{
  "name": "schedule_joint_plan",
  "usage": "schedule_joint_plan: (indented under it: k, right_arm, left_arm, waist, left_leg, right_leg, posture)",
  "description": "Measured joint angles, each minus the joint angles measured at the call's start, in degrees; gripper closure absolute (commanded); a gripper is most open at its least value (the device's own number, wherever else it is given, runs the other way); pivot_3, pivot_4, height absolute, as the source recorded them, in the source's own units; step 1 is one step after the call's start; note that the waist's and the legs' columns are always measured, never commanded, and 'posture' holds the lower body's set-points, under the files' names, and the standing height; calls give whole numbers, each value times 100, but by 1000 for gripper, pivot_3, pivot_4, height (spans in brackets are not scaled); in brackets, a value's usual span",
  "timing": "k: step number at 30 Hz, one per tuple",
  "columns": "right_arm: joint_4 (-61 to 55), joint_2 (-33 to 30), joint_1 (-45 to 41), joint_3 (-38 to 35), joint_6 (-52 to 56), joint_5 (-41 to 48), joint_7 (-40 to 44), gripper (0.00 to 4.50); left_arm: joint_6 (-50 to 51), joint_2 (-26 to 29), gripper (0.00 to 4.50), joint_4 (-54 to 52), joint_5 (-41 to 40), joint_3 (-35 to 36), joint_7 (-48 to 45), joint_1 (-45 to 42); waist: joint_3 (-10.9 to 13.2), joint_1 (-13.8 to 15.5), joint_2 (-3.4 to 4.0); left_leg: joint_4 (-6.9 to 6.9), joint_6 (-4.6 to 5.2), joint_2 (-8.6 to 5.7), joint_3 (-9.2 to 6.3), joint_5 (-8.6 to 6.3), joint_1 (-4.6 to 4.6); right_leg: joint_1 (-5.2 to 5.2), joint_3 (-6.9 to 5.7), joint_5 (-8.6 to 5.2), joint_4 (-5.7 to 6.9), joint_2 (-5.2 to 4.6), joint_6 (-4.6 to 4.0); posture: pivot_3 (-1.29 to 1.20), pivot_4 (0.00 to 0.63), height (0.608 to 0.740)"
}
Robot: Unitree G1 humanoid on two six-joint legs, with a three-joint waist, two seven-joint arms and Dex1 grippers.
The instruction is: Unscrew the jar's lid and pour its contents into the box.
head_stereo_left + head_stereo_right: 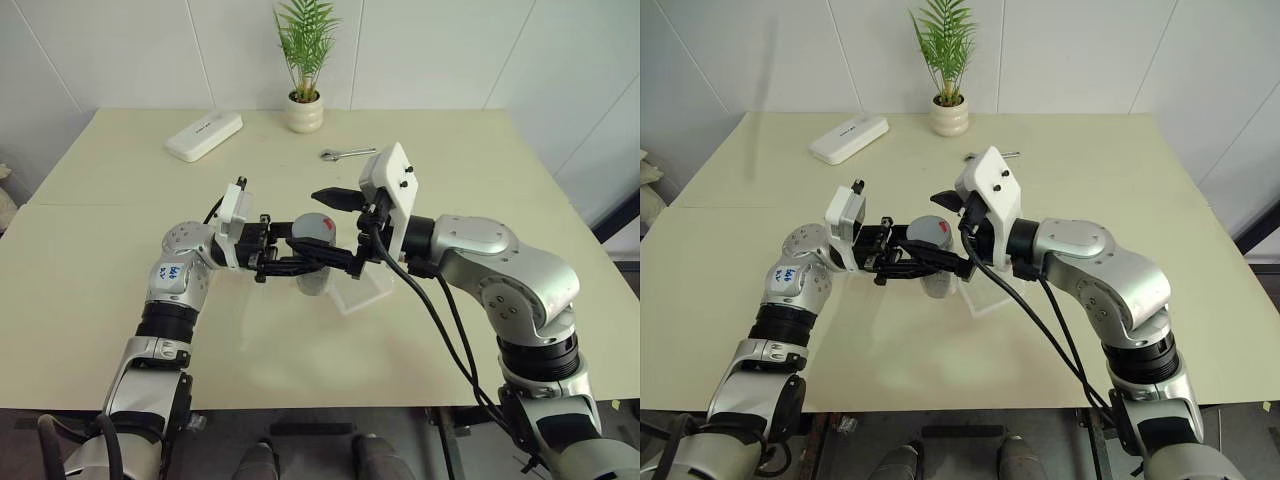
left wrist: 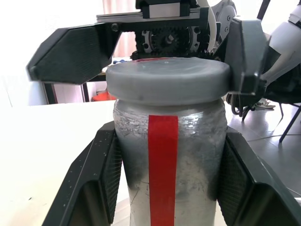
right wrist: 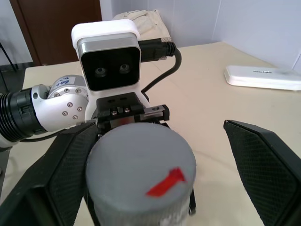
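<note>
My left end effector [image 1: 300, 262] is clenched around the jar [image 2: 169, 169], holding it upright above the bench [image 1: 120, 250], roughly mid-bench and slightly left of the box [image 1: 362, 292]. My right end effector [image 3: 141, 174] is released, fingers wide, straddling the lid [image 3: 140, 162] from the right: one finger looks close against the lid's side, the other stands apart. The lid is on.

To do this step well, I judge: centre both fingers on the lid rim, not the jar wall, close evenly, then twist about the jar's axis while the left grip stays firm so the body can't spin. Keep the jar upright till the lid is off; contents not visible through the label.

Count: one jar, one lid, one box, two end effectors. Far side: one white case [image 1: 204, 135], one potted plant [image 1: 305, 100], one wrench [image 1: 345, 153].
</note>
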Motion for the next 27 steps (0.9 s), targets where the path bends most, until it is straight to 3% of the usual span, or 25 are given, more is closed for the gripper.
schedule_joint_plan:
  k: [27]
  right_arm:
    - [-855,-855,242,-794,880,807,-312,9]
  left_arm:
    - [-103,40,1878,93,0,31,-4,-28]
  waist:
    - [0,13,0]
  left_leg:
    - [0,1,0,0,0,-3]
  right_leg:
    - [0,0,0,-6,0,0]
  posture:
    - [0,150,740]
